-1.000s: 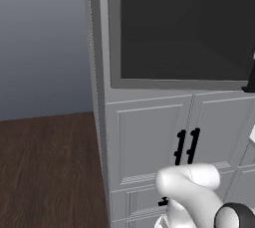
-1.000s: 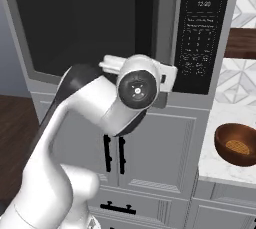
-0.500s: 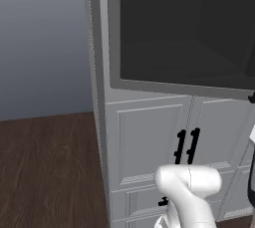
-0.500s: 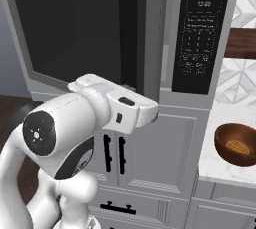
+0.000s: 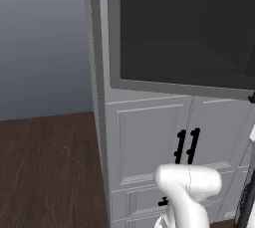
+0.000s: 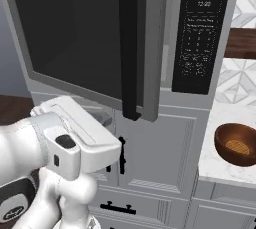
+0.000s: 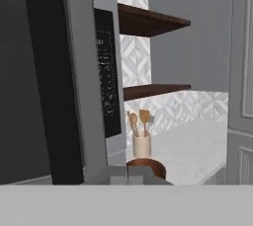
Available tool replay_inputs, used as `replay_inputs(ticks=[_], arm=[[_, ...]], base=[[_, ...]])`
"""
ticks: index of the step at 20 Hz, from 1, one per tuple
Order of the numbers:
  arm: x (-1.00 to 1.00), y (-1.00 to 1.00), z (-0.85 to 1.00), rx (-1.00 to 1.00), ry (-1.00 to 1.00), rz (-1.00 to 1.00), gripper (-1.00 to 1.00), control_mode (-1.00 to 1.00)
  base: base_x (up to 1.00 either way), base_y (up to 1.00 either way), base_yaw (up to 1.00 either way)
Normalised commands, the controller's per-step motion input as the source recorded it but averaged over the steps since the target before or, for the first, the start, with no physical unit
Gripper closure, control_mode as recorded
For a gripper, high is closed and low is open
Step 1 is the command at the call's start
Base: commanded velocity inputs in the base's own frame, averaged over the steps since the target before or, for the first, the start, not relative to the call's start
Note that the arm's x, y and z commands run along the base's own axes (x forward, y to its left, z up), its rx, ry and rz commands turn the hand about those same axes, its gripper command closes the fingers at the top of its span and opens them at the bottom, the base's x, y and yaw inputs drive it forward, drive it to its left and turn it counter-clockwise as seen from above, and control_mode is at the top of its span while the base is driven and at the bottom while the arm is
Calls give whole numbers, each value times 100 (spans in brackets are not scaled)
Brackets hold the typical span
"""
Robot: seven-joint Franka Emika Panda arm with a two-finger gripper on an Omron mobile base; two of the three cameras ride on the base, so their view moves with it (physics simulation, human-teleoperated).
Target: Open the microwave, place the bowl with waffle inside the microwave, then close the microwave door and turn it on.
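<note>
The microwave door [image 6: 95, 43] stood slightly ajar, its black handle [image 6: 131, 48] beside the control panel [image 6: 200, 33]. The bowl [image 6: 238, 144] sat on the counter [image 6: 220, 165], right. Whether my fingers were open, I couldn't tell.

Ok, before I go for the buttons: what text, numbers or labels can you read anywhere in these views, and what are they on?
Clock display at the top of the microwave's control panel: reads roughly "12:29", though the digits are small and I am not certain.
Keypad rows below the display, same panel: too small and blurred to read.
Control panel in the hand view: pale specks, unreadable.
Nothing legible elsewhere.
</note>
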Motion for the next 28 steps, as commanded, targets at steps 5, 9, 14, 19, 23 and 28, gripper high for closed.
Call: replay_inputs(ticks=[5,9,14,19,23,28], arm=[[-12,-43,-1,1,13,19,100,-100],[41,-89,-3,33,9,30,100,-100],[81,-95,0,72,9,23,100,-100],[90,-88,-12,89,14,20,100,-100],[34,-57,-14,49,3,11,100,-100],[43,-1,-46,12,5,1,100,-100]], base=[[0,0,0],[0,0,0],[0,0,0],[0,0,0],[0,0,0],[0,0,0]])
